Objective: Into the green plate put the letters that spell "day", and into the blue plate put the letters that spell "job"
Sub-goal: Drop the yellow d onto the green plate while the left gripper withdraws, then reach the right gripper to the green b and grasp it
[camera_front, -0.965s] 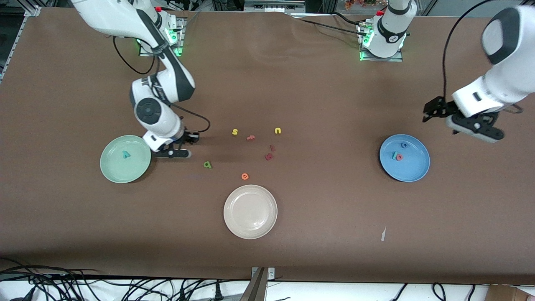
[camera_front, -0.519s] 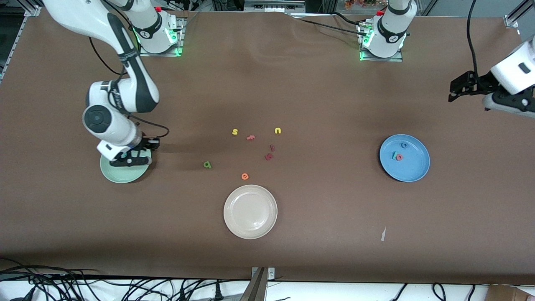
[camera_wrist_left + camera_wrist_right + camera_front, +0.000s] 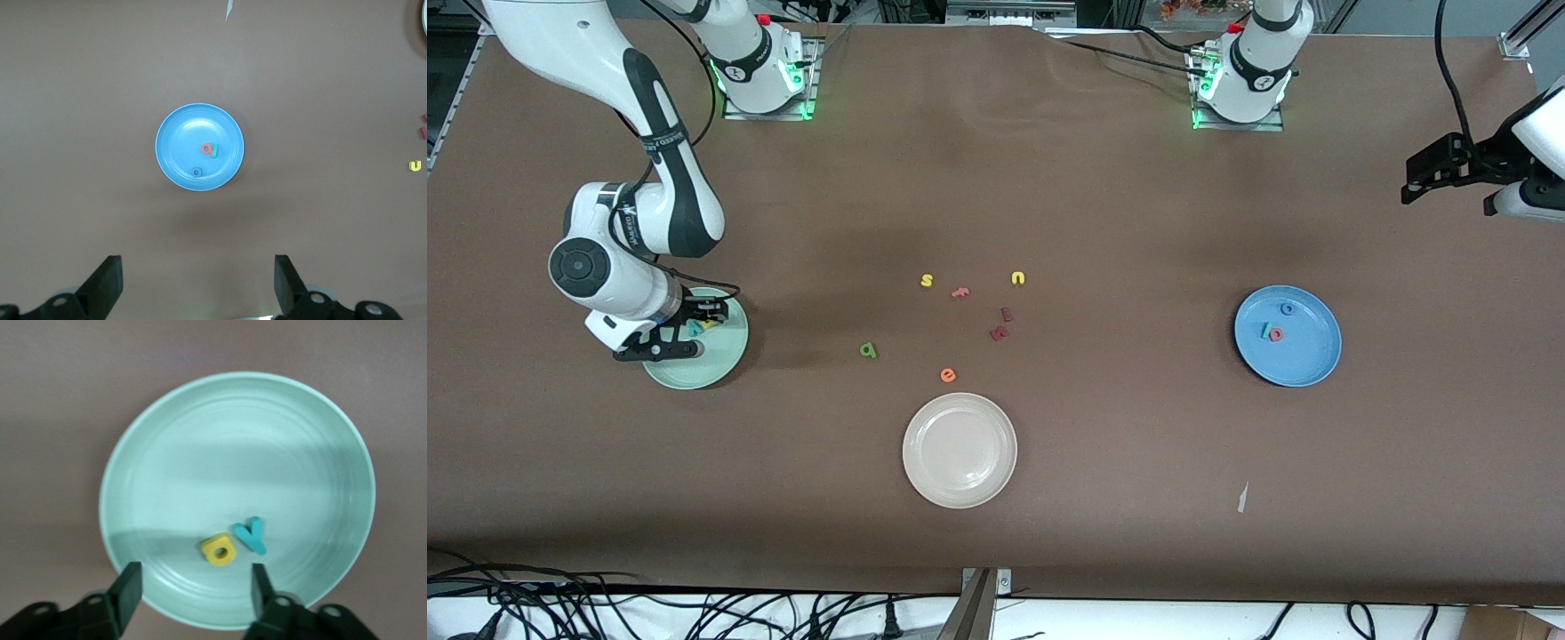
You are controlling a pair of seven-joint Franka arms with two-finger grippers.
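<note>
Right pincer (image 3: 193,587) spread above the green plate (image 3: 167,440); the light, squashy dark green letter (image 3: 868,350) wants an edge pinch.

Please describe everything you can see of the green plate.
The green plate is round, pale mint, glossy like plastic, with faint rings and a raised rim. It lies flat on the brown table toward the right arm's end. Inside lie a yellow letter and a teal y, close together. The right gripper hangs open above it.

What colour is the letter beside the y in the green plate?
Yellow. The letter lies beside the teal y in the green plate, clearest in the right wrist view.
</note>
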